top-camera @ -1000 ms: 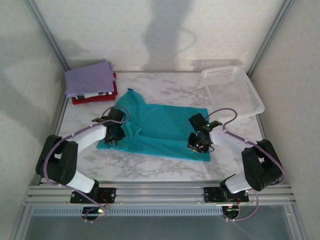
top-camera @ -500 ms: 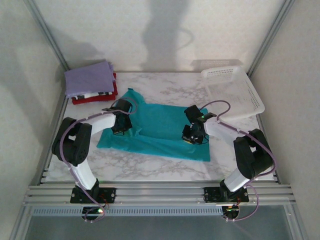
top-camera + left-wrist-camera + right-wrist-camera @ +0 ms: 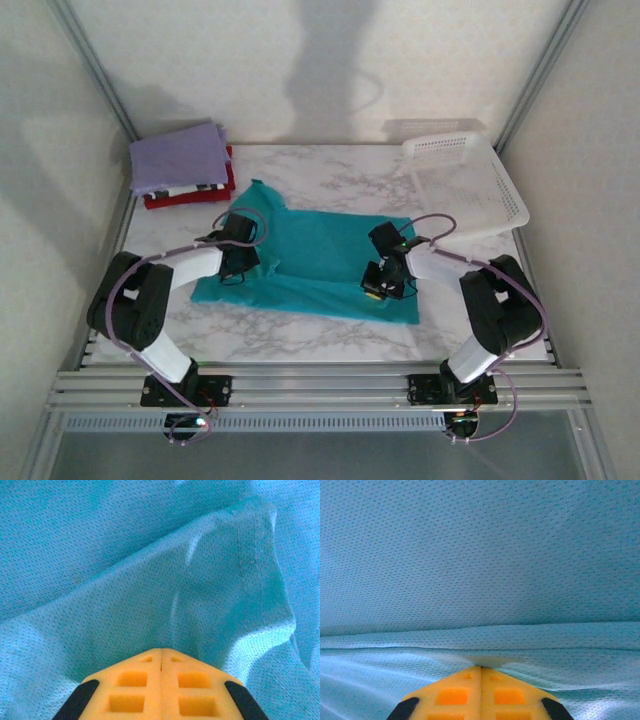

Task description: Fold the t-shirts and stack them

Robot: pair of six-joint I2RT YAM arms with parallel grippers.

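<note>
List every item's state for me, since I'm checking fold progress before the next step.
teal t-shirt: lying partly folded, gripped at two spots.
left pincer: shut on teal t-shirt.
right pincer: shut on teal t-shirt.
lavender t-shirt: folded, top of stack.
red t-shirt: folded, bottom of stack.
white basket: empty.

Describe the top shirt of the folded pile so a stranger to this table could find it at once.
On the marble table, look to the far left corner, where folded shirts are stacked. The lavender shirt lies on top, over a black-and-white patterned shirt and a red shirt. It alone is plain pale purple, while the teal shirt lies spread mid-table.
</note>
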